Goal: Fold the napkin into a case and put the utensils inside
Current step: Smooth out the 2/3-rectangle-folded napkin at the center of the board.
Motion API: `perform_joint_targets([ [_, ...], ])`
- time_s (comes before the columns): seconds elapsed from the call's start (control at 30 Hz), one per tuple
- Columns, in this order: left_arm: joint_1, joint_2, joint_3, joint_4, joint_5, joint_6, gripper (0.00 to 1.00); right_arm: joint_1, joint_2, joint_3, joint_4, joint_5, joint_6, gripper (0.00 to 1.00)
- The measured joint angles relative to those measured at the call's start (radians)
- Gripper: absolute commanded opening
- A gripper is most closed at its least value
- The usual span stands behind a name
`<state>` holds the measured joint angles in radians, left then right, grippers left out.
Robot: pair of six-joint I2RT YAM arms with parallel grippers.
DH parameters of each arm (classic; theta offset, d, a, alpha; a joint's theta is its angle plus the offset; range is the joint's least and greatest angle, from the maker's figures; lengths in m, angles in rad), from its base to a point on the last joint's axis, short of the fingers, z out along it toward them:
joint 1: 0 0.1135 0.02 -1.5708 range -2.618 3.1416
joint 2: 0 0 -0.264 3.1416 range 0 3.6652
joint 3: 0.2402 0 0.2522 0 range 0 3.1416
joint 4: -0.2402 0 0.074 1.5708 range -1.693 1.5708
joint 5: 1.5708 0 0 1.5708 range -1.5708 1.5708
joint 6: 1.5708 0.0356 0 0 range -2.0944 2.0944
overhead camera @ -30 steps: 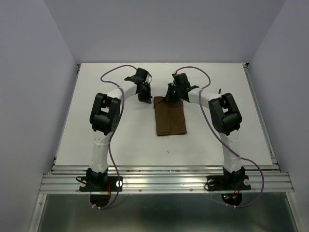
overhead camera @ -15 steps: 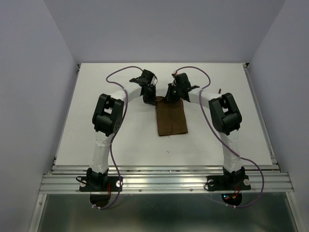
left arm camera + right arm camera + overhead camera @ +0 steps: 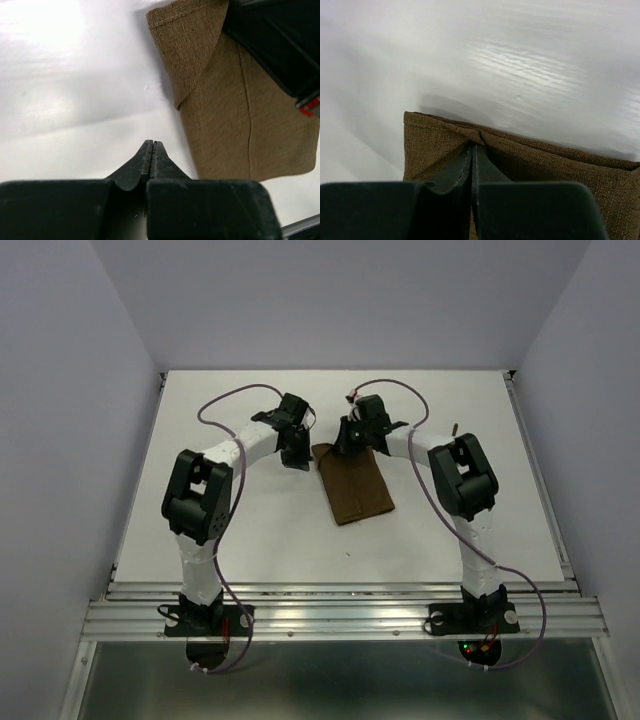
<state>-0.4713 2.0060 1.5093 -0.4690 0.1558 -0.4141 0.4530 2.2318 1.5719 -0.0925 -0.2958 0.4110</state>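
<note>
Your right tool (image 3: 474, 146) is clamped tight on the far edge of the napkin (image 3: 358, 488), and the right wrist view shows the weave puckering into a small ridge right where the fingers bite. That reads as a hold on the top layers, either to anchor the cloth or to drag it square. The napkin lies mid-tabletop (image 3: 260, 530) between your two arms, already folded into a narrow layered strip with a seam running down its length. It sits slightly askew, its near end swung toward your right. Your left tool (image 3: 151, 145) is pressed shut on nothing, hovering over bare surface just beside the cloth's left edge. It is drawing back to the left, away from the cloth; a corner flap (image 3: 187, 45) on that side is turned over and loose, and you're well placed to press or tuck it once the right side stops pulling. The case shape looks nearly there, but nothing is inside it yet. A small dark sliver (image 3: 455, 426) beyond your right elbow may be one of the utensils; it's too small and too hidden to say. Mind that pinch, since a hard tug could unroll the layers.
</note>
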Motion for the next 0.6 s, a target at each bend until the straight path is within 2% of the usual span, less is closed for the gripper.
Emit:
perform_joint_targets([
  [0.23, 0.0, -0.234, -0.185, -0.021, -0.06, 0.006, 0.02, 0.095, -0.021, -0.057, 0.045, -0.069, -0.087, 0.03],
  [0.6, 0.0, -0.309, -0.336, -0.013, -0.036, 0.013, 0.01, 0.208, -0.056, -0.109, 0.011, -0.174, -0.197, 0.02],
])
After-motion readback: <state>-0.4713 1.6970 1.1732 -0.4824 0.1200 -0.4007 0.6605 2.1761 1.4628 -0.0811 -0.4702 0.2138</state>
